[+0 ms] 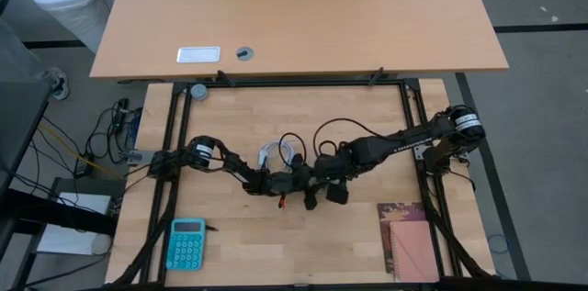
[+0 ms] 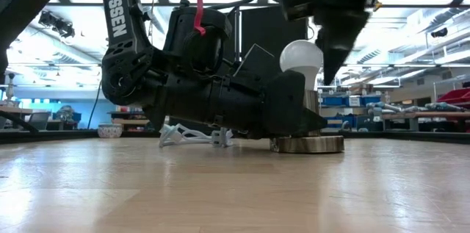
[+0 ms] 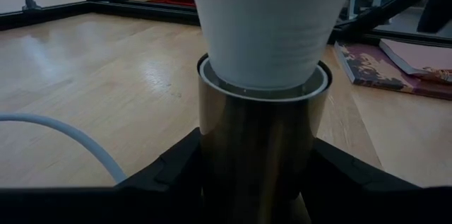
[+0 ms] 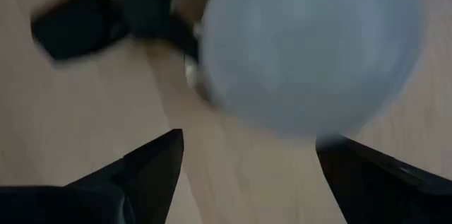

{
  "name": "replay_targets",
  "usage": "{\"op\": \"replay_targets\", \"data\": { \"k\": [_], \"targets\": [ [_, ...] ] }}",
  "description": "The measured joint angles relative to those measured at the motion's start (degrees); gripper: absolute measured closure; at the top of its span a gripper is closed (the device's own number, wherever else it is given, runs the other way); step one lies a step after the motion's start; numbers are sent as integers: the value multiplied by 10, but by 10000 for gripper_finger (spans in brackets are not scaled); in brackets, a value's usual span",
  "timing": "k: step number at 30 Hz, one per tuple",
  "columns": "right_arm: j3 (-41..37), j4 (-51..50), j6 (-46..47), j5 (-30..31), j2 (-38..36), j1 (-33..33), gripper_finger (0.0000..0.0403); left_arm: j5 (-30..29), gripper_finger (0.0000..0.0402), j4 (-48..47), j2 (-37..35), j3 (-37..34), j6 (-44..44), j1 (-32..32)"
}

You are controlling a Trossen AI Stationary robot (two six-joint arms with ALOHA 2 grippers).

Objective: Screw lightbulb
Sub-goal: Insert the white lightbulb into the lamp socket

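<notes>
Brass-coloured socket (image 3: pixel 263 139), mid-surface, is being clamped by my left tool (image 3: pixel 261 181), the lightbulb (image 2: pixel 302 57) sitting upright in it. My right tool (image 4: pixel 247 164) is hanging spread, released, over the globe. I'm judging: lower squarely, grasp lightly, twist without tilting. Threads are hidden inside the socket.

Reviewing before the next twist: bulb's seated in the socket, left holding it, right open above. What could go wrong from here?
1. Right gripper is open around the lightbulb; closing off-centre could tilt or cross-thread it.
2. Left gripper shut on the socket low on the table; if it slips, the socket spins too.
3. White cable nearby could snag.
</notes>
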Motion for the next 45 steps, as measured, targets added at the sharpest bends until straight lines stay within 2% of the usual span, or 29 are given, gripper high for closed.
{"op": "replay_targets", "data": {
  "k": [4, 8, 12, 15, 22, 34, 38, 45],
  "targets": [
    [0, -41, 4, 26, -11, 25, 80, 0, 203, 0, 0, 0, 0, 0],
    [-26, -34, 36, 116, -38, 66, 80, 0, 204, 0, 0, 0, 0, 0],
    [-88, -8, 86, 194, -81, 111, 81, 0, 204, 0, 0, 0, 1, 0],
    [-164, 70, 118, 220, -123, 128, 86, 1, 203, 0, 0, 0, 9, 0],
    [-343, 356, 94, 220, -193, 108, 94, 7, 204, 0, 0, 0, 14, 0],
    [-505, 749, -50, 200, -208, 63, 94, 14, 204, 0, 0, 0, 27, 0],
    [-540, 838, -74, 186, -204, 56, 94, 15, 204, 2, 0, 0, 27, 0],
    [-543, 920, -114, 159, -166, 47, 94, 16, 203, 6, 0, 0, 28, 0]
  ]
}}
